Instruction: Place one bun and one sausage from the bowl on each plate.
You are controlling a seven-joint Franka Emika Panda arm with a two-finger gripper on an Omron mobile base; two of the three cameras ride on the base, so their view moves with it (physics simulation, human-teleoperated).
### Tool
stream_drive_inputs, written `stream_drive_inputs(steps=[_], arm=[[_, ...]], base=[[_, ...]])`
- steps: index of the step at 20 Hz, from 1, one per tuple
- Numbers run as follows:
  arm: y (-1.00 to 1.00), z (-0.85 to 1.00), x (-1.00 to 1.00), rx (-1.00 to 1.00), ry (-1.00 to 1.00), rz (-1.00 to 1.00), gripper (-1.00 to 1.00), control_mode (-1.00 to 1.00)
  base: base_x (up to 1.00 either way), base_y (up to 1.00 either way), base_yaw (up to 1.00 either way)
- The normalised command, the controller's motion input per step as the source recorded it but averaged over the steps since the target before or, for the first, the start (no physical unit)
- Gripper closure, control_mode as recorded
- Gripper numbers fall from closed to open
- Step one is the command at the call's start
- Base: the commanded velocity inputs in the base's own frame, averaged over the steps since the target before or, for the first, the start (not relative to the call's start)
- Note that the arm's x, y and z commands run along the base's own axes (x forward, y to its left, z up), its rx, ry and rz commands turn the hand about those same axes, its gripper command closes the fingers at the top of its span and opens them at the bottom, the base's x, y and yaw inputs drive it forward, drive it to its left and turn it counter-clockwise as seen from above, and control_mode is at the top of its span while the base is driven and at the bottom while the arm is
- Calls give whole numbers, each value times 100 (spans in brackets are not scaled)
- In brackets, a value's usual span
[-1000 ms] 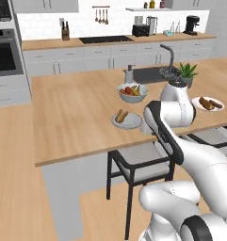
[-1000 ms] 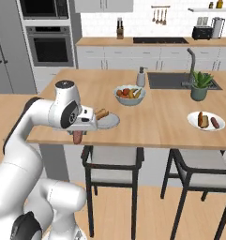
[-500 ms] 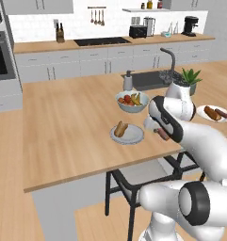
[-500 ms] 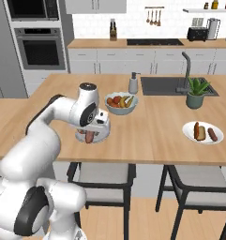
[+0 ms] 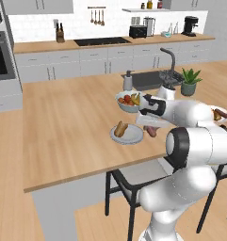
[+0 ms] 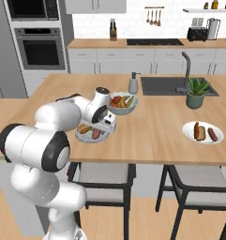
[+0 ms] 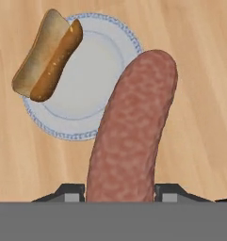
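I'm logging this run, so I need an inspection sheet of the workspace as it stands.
Surface: wooden island counter, bare around the near plate.
Job's things: near plate holds a bun on its rim; sausage held above it; far plate has bun and sausage.
Clutter: fruit bowl, soap dispenser, potted plant.
Grippers: gripper shut on sausage.
Cables: nothing seen.
Surroundings: sink, oven, stools under the counter.

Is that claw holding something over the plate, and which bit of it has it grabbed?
Yes, the claw holds a sausage, gripped at one end; the rest sticks out over the plate.
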Motion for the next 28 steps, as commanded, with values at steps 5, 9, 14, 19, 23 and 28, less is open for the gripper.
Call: stream_drive_inputs(steps=[5, 9, 14, 19, 23, 28], arm=[[20, -57, 98, 0, 10, -8, 100, -100], [4, -36, 91, 0, 6, -7, 100, -100], [1, -52, 40, 0, 2, -5, 100, -100], [30, -57, 6, 0, 0, -2, -100, -100], [43, -18, -1, 0, -1, 0, -100, -100], [11, 29, -29, 0, -7, 0, -100, -100]], base=[[0, 0, 0], [0, 0, 0], [0, 0, 0], [0, 0, 0], [0, 0, 0], [0, 0, 0]])
